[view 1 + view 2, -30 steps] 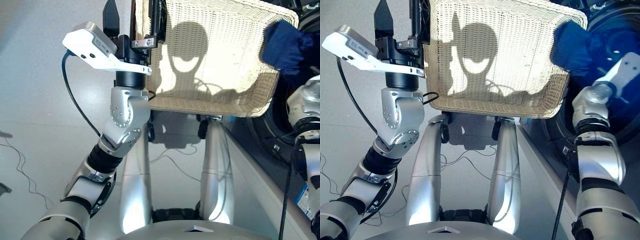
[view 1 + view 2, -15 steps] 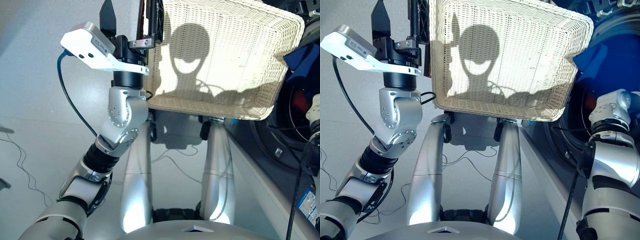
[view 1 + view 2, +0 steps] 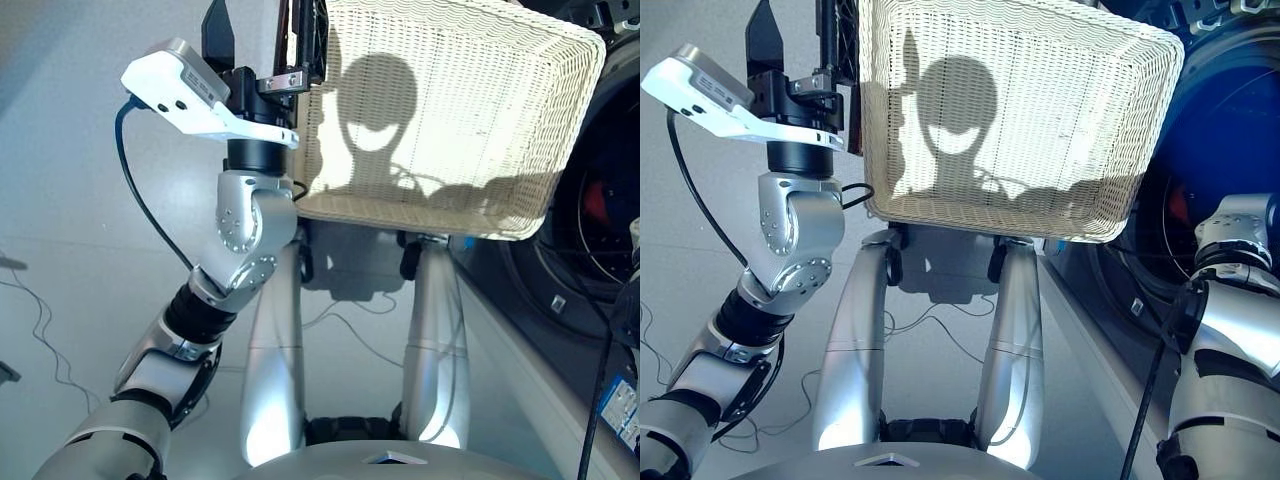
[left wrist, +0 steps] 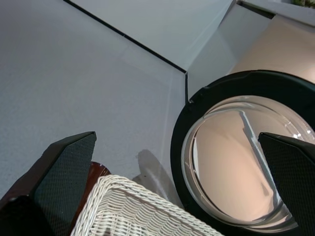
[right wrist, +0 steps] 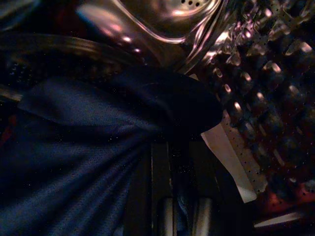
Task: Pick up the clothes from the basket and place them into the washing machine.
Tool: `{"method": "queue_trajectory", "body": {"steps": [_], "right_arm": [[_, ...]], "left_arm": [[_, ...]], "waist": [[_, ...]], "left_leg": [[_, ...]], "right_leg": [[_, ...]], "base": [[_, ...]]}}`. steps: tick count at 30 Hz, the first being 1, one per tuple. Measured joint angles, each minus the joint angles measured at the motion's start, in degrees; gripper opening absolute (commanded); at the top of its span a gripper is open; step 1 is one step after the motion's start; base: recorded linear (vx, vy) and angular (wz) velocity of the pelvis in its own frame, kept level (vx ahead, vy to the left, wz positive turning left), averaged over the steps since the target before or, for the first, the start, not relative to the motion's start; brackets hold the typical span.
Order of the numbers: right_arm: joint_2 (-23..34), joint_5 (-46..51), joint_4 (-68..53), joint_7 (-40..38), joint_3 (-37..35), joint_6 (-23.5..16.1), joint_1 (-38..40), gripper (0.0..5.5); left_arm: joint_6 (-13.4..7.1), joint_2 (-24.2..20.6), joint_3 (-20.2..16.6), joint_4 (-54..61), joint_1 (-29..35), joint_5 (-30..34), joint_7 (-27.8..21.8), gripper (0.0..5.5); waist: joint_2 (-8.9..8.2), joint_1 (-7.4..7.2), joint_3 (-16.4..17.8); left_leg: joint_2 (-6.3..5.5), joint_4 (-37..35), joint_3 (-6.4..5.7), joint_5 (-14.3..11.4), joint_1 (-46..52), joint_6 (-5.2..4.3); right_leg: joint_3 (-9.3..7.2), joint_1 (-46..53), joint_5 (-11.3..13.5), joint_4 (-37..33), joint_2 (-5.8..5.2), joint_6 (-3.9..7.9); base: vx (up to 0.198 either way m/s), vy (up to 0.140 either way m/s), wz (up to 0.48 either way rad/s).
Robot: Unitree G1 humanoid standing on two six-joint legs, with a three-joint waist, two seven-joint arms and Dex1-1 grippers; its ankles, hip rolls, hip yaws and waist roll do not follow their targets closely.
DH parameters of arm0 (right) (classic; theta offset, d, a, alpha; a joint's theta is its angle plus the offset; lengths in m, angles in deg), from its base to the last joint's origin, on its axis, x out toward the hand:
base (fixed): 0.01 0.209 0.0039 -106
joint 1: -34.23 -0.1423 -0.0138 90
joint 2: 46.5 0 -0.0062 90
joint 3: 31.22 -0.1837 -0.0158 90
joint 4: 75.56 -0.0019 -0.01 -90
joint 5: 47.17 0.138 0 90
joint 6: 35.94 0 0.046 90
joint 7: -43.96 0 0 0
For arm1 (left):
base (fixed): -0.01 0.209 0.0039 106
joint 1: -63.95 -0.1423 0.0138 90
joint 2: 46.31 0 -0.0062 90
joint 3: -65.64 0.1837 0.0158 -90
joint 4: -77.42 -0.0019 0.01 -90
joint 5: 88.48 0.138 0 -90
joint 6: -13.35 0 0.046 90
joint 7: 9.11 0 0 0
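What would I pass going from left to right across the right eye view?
Left gripper → cream wicker basket → washing machine's drum opening, with something red inside.

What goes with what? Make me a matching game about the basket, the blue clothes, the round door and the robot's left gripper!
Things:
1. basket
2. navy garment
3. porthole door
4. left gripper

Descriptions:
A. round glass with a black rim
B. fingers apart, at the basket's left rim
C. cream-white wicker, no clothes in it
D. lying inside the metal drum

Pairs: 1-C, 2-D, 3-A, 4-B
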Motion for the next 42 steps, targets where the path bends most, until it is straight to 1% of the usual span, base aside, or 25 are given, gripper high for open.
{"method": "queue_trajectory", "body": {"steps": [1,3,6,10,13,14,15,16,17,19,21,23,25,26,28,32,35,37,38,41,42], "right_arm": [[0.0,0.0,-0.5,-0.1,0.0,0.0,0.3,5.5],[0.0,-0.1,-2.0,0.0,0.2,-0.1,0.3,5.5],[-0.4,-1.3,-4.7,0.0,0.5,-0.1,1.1,5.5],[-3.4,-5.4,-9.8,0.0,2.4,-1.0,2.0,5.5],[-7.6,-14.3,-18.7,0.1,7.2,-0.7,5.8,5.5],[-9.5,-17.1,-21.7,0.0,8.7,-0.5,6.8,5.5],[-11.4,-19.8,-25.1,0.5,10.6,0.0,8.1,5.5],[-13.3,-23.1,-28.2,1.3,12.0,0.2,9.3,5.5],[-15.4,-26.3,-32.5,2.0,13.3,0.3,11.0,5.5],[-19.8,-32.4,-39.3,3.0,16.2,0.4,13.9,5.5],[-21.0,-38.8,-41.9,4.3,20.5,0.7,15.6,5.5],[-21.2,-43.5,-43.8,5.5,21.6,1.7,16.9,5.5],[-20.0,-49.2,-46.0,6.5,23.4,3.0,17.7,5.5],[-18.4,-52.8,-47.5,7.5,25.0,3.2,18.5,5.5],[-17.2,-56.8,-50.0,9.2,26.0,3.2,19.2,5.5],[-17.4,-57.8,-53.4,12.4,26.8,2.6,21.4,5.5],[-18.2,-57.3,-57.1,16.9,28.0,1.3,25.6,5.5],[-18.8,-54.9,-58.3,21.4,28.1,0.2,30.5,5.5],[-19.0,-53.5,-58.5,23.0,28.0,-0.4,33.0,5.5],[-19.2,-49.5,-58.9,28.2,27.7,-1.3,39.1,5.5],[-19.4,-49.3,-58.4,29.6,27.4,-1.2,40.0,5.5]], "left_arm": [[0.0,0.1,0.1,0.1,0.0,0.0,0.0,5.5],[0.0,0.1,0.1,0.4,0.0,0.0,0.0,5.5],[0.0,0.2,0.1,0.5,-0.2,0.0,0.0,5.5],[0.0,0.1,0.0,0.5,-0.7,0.0,0.0,5.5],[0.0,0.4,-0.2,0.6,-1.2,0.0,-0.2,5.5],[0.0,0.4,-0.3,0.6,-1.3,0.1,-0.2,5.5],[0.0,0.7,-0.3,0.6,-1.2,0.1,-0.3,5.5],[0.0,1.1,-0.4,0.6,-1.3,0.2,-0.3,5.5],[0.0,1.8,-0.6,0.5,-1.4,0.3,-0.3,5.5],[-0.1,2.4,-0.9,0.0,-2.2,0.6,-0.4,5.5],[0.0,2.4,-1.3,-0.8,-2.7,1.1,-0.7,5.5],[-0.1,2.4,-2.2,-0.8,-3.0,1.7,-1.2,5.5],[-0.1,2.3,-3.3,-0.9,-3.6,2.6,-1.4,5.5],[-0.1,2.1,-3.7,-0.9,-4.0,3.2,-1.4,5.5],[-0.1,2.1,-4.3,-1.2,-4.7,4.2,-1.5,5.5],[-0.2,2.3,-4.6,-2.8,-6.6,5.3,-2.2,5.5],[-0.2,2.4,-5.6,-4.1,-10.6,5.2,-3.8,5.5],[-0.2,3.0,-6.7,-6.8,-15.1,4.5,-5.9,5.5],[-0.2,3.2,-7.0,-7.8,-16.5,3.8,-6.8,5.5],[-0.2,3.4,-9.2,-11.8,-21.2,2.7,-10.4,5.5],[-0.3,3.4,-9.7,-13.8,-22.0,2.9,-11.7,5.5]], "waist": [[0.0,-0.02,0.0],[0.0,-0.15,0.0],[-0.03,-0.39,0.0],[-0.02,-1.48,0.0],[-0.02,-2.06,0.0],[-0.02,-2.13,0.0],[-0.01,-2.57,0.0],[0.0,-2.67,0.0],[0.0,-2.67,0.0],[0.03,-2.83,0.0],[0.03,-2.75,0.0],[0.04,-2.51,0.0],[0.04,-2.31,0.0],[0.05,-2.27,0.0],[0.05,-2.25,0.0],[0.08,-2.08,0.0],[0.09,-1.99,0.0],[0.1,-1.83,0.0],[0.1,-1.94,-0.1],[-0.08,-1.98,-0.2],[-0.1,-1.99,-0.2]], "left_leg": [[0.02,0.9,-0.03,-0.4,-0.3,-0.09],[0.04,2.2,-0.03,-1.0,-0.9,0.06],[0.13,2.7,-0.07,-1.2,-1.4,0.06],[0.23,2.8,0.02,-1.2,-1.3,0.09],[0.56,2.5,0.28,-1.3,-0.9,0.02],[0.68,2.6,0.3,-1.3,-0.7,-0.05],[0.93,2.5,0.37,-1.4,-0.6,-0.12],[0.94,2.5,0.41,-1.4,-0.5,-0.21],[1.1,2.3,0.44,-1.4,-0.4,-0.25],[1.04,1.7,0.7,-1.3,0.4,-0.4],[1.19,1.2,0.89,-1.3,1.3,-0.46],[1.15,0.9,0.95,-1.2,1.8,-0.56],[1.07,0.9,0.97,-1.2,1.8,-0.56],[1.08,0.8,0.99,-1.2,1.9,-0.56],[1.1,0.7,0.96,-1.2,2.4,-0.57],[1.25,-0.5,1.18,-1.2,4.6,-0.58],[1.27,-2.7,1.57,-1.0,8.3,-0.72],[1.35,-5.8,1.7,-0.7,13.7,-1.09],[1.45,-7.2,1.67,-0.7,16.1,-0.93],[1.48,-13.4,1.7,0.5,24.4,-1.29],[1.52,-15.6,1.7,1.1,26.8,-1.49]], "right_leg": [[0.14,-0.2,-0.4,0.9,-0.01,0.05],[0.27,-0.8,-1.0,2.0,0.04,-0.15],[0.38,-1.2,-1.1,2.4,0.14,-0.15],[0.63,-1.3,-1.0,2.5,0.27,-0.15],[0.93,-1.2,-1.0,2.3,0.66,-0.28],[1.07,-1.1,-0.9,2.3,0.84,-0.25],[1.06,-1.1,-0.8,2.1,1.07,-0.35],[1.11,-1.0,-0.8,2.0,1.31,-0.43],[1.1,-1.0,-0.7,1.9,1.39,-0.53],[1.25,-0.6,-0.6,1.7,1.49,-0.61],[1.37,0.0,-0.7,1.6,1.54,-0.65],[1.38,0.3,-0.7,1.5,1.5,-0.67],[1.37,0.4,-0.7,1.5,1.5,-0.63],[1.39,0.4,-0.7,1.5,1.49,-0.6],[1.34,0.9,-0.7,1.3,1.5,-0.59],[1.37,2.9,-0.8,0.5,1.43,-0.62],[1.32,6.2,-0.7,-1.2,1.49,-0.61],[0.87,11.6,-0.7,-4.0,1.62,-0.61],[0.54,14.0,-0.7,-5.3,1.61,-0.62],[-0.74,21.9,-0.6,-10.4,1.6,-0.54],[-1.07,24.2,-0.3,-11.9,1.64,-0.55]], "base": [[0.0,0.0,0.0],[0.0,0.0,0.0],[0.0,0.0,0.0],[0.0,0.0,0.0],[0.0,0.0,0.0],[0.0,0.0,0.0],[0.0,0.0,0.0],[0.0,0.0,0.0],[0.0,0.0,0.0],[0.0,0.0,0.0],[0.0,0.0,0.0],[0.0,0.0,0.0],[0.0,0.0,0.0],[0.0,0.0,0.0],[0.0,0.0,0.0],[0.015,0.003,-0.009],[0.085,-0.003,-0.071],[0.117,-0.017,-0.115],[0.131,-0.023,-0.07],[0.129,-0.006,-0.036],[0.135,-0.001,-0.025]]}}
